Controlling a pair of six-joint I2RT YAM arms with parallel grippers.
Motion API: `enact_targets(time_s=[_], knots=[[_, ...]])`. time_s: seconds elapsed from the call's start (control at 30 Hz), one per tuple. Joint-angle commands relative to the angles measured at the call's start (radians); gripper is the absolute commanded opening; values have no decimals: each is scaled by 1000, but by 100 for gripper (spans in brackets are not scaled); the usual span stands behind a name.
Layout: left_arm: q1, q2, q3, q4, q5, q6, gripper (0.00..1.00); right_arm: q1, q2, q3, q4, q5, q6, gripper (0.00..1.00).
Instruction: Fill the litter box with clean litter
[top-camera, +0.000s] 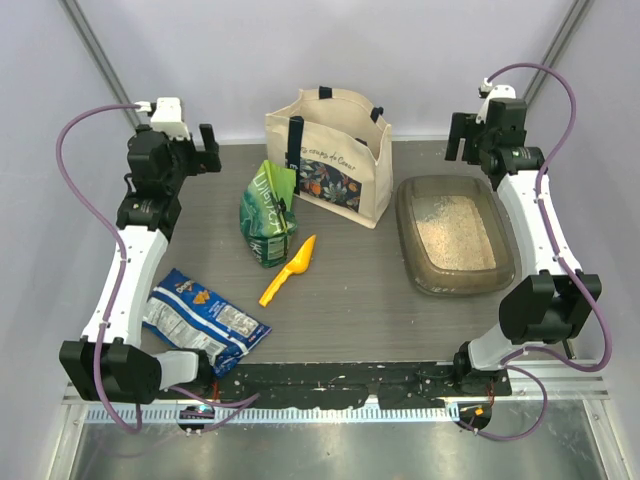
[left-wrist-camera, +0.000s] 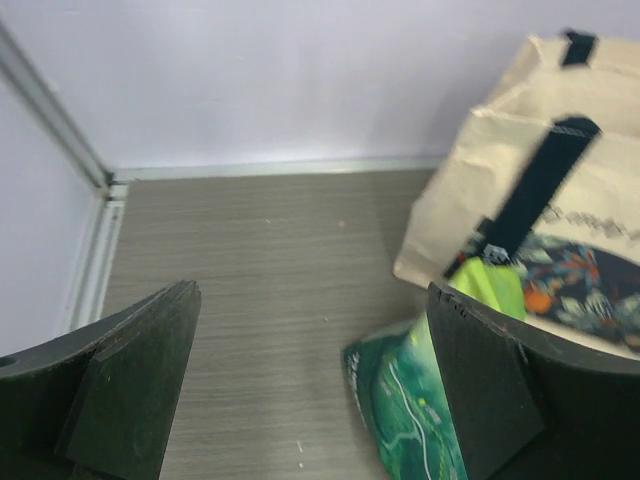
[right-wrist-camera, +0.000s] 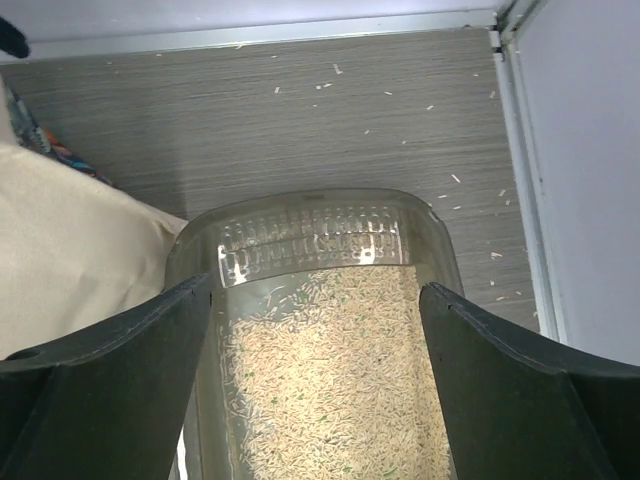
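Note:
The grey-brown translucent litter box (top-camera: 408, 225) lies at the right of the table, with pale beige litter (top-camera: 455, 233) spread over its floor. In the right wrist view the box's far rim (right-wrist-camera: 310, 215) and the litter (right-wrist-camera: 330, 380) fill the lower middle. My right gripper (top-camera: 470, 140) is open and empty, raised above the box's far end; it also shows in the right wrist view (right-wrist-camera: 315, 340). My left gripper (top-camera: 208, 150) is open and empty, raised at the far left, and also shows in the left wrist view (left-wrist-camera: 310, 380).
A cream tote bag (top-camera: 330, 155) stands at the back middle, with a green-and-white pouch (top-camera: 267, 212) leaning beside it. A yellow scoop (top-camera: 288, 270) lies mid-table. A blue snack bag (top-camera: 205, 318) lies front left. Stray granules (right-wrist-camera: 330, 85) dot the table beyond the box.

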Motion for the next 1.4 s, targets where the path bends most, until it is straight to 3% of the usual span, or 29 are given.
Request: enact_targets(time_s=[0.0, 0.03, 0.17, 0.27, 0.4, 0.5, 0.73, 0.83, 0.9, 0.97, 1.0, 1.1, 1.37], knots=[[-6, -22, 12, -78, 275, 119, 100, 1, -49, 36, 19, -111, -90, 90], [-10, -36, 9, -117, 308, 146, 100, 1, -60, 33, 10, -184, -181, 90], [-20, -55, 31, -285, 475, 281, 100, 29, -138, -26, -4, -503, -297, 90], [-21, -61, 51, -403, 539, 331, 100, 127, -149, -25, -52, -549, -303, 88], [-23, -42, 65, -552, 558, 345, 99, 332, -141, -28, -70, -567, -263, 83], [-23, -32, 42, -625, 540, 350, 100, 414, -106, -1, -67, -563, -220, 83], [-23, -64, -27, -645, 386, 287, 100, 579, 92, 116, 52, -428, -14, 82], [-21, -107, -66, -643, 322, 264, 100, 629, 266, 266, 85, -337, 104, 83], [-21, -136, -90, -642, 253, 261, 100, 662, 411, 416, 77, -316, 140, 77], [-21, -170, -147, -567, 54, 157, 100, 682, 495, 568, 56, -249, 194, 72], [-9, -174, -158, -551, -196, 100, 100, 702, 577, 611, 36, -237, 214, 71], [51, -209, -176, -571, -192, 83, 100, 731, 672, 716, 17, -221, 257, 71], [106, -282, -219, -596, -112, 36, 100, 774, 745, 700, 19, -194, 249, 68]])
